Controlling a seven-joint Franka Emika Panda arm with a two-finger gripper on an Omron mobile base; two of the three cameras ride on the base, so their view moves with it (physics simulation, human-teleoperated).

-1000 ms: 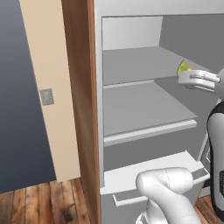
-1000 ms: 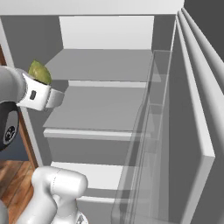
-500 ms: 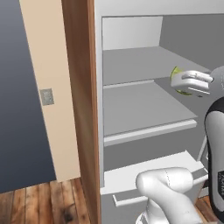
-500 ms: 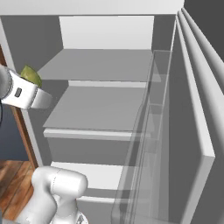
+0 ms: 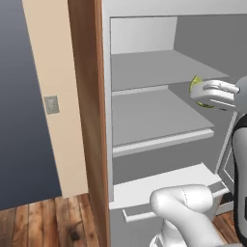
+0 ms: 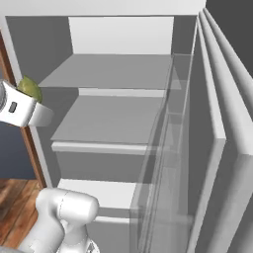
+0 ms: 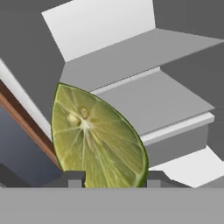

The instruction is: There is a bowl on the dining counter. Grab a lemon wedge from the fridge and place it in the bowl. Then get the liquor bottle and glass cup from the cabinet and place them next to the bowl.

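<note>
Smooth, glossy white rounded arm link below the grey fridge shelf; a white hand housing bears a small dark rectangular mark.

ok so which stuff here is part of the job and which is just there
Part of the job:
- lemon wedge, held between the tool's fingers
- fridge, open, where the wedge came from

Just there:
- fridge shelves
- wall plate
- wooden floor

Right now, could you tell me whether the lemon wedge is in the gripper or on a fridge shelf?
In the gripper: the lemon wedge sits between its fingertips.
</note>
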